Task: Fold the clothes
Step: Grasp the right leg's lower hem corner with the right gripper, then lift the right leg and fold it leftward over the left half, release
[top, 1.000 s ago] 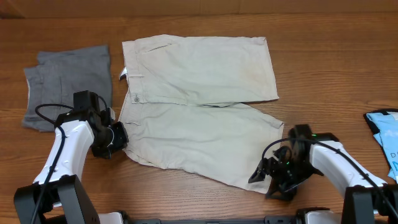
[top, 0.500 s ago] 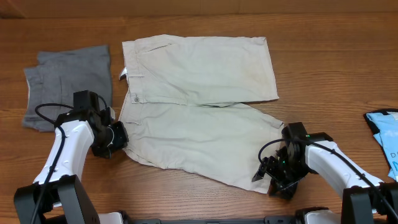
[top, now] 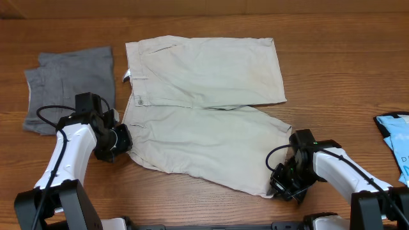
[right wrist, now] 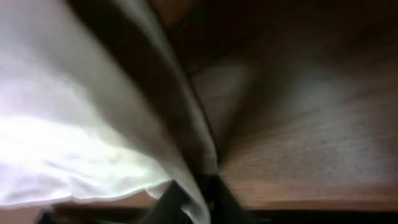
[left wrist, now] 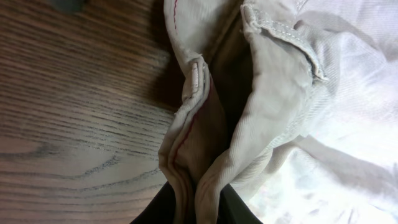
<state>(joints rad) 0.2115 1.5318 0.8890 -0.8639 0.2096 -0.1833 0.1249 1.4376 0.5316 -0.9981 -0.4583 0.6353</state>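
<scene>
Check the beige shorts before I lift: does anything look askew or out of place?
Only the beige shorts: the near leg splays diagonally away from the far one, so the hems do not line up. The waistband corner is bunched in the left gripper; the right gripper pinches that leg's hem. Nothing looks torn.

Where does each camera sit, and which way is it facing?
Overhead: above the table, facing straight down on the beige shorts; both arms show, left claw at the waistband, right claw at the hem.
Left wrist: on the left arm, looking along its fingers at the pinched waistband.
Right wrist: on the right arm, low over the wood, facing the hem; blurred fingers at bottom.
Shared: all see the shorts and table.
</scene>
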